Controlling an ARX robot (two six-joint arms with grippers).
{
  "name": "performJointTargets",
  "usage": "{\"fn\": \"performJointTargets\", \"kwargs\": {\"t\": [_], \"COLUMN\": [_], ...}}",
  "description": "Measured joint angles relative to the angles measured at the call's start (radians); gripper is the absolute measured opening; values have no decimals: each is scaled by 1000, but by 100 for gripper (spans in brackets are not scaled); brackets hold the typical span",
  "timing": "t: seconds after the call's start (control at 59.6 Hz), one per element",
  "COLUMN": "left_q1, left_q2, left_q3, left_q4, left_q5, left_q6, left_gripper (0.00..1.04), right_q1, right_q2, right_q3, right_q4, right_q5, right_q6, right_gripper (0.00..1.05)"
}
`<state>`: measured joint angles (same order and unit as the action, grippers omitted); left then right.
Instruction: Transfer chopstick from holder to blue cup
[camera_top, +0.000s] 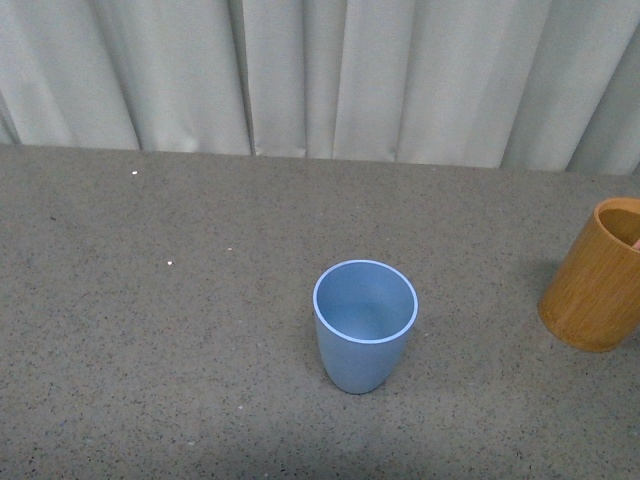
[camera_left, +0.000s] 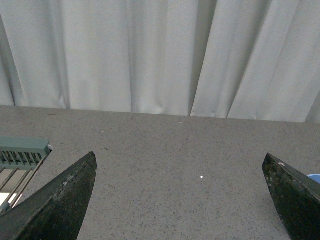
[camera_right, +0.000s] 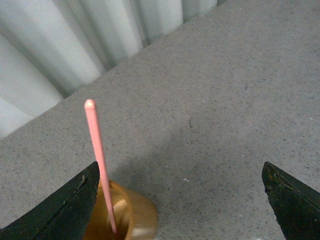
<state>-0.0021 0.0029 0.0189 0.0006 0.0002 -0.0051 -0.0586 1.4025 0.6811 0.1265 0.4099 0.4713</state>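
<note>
Tabletop (camera_right: 225, 100); chopstick (camera_right: 98, 150) beside parted right jaws

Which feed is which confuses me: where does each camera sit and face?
Front view: on the body, looking forward and down at the blue cup and holder; no arm shows.
Left wrist view: on the left wrist, facing across the table toward the curtain; left fingers, wide apart, frame it.
Right wrist view: on the right wrist, looking down at the holder with the chopstick standing in it; right fingers wide apart.
Shared: front and right wrist views both show the holder.
</note>
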Motion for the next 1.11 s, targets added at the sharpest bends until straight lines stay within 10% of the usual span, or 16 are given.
{"fn": "performJointTargets", "kwargs": {"t": [0.973,1.107], "left_q1": [0,0], "left_q2": [0,0], "left_q3": [0,0], "left_q4": [0,0], "left_q5": [0,0], "left_q6": [0,0], "left_gripper": [98,98], "right_q1": [48,47], "right_q2": [455,484], "right_q3": [291,293], "right_q4": [52,61], "right_q5": [-15,-8], "right_q6": [16,23], "right_gripper": [95,79]}}
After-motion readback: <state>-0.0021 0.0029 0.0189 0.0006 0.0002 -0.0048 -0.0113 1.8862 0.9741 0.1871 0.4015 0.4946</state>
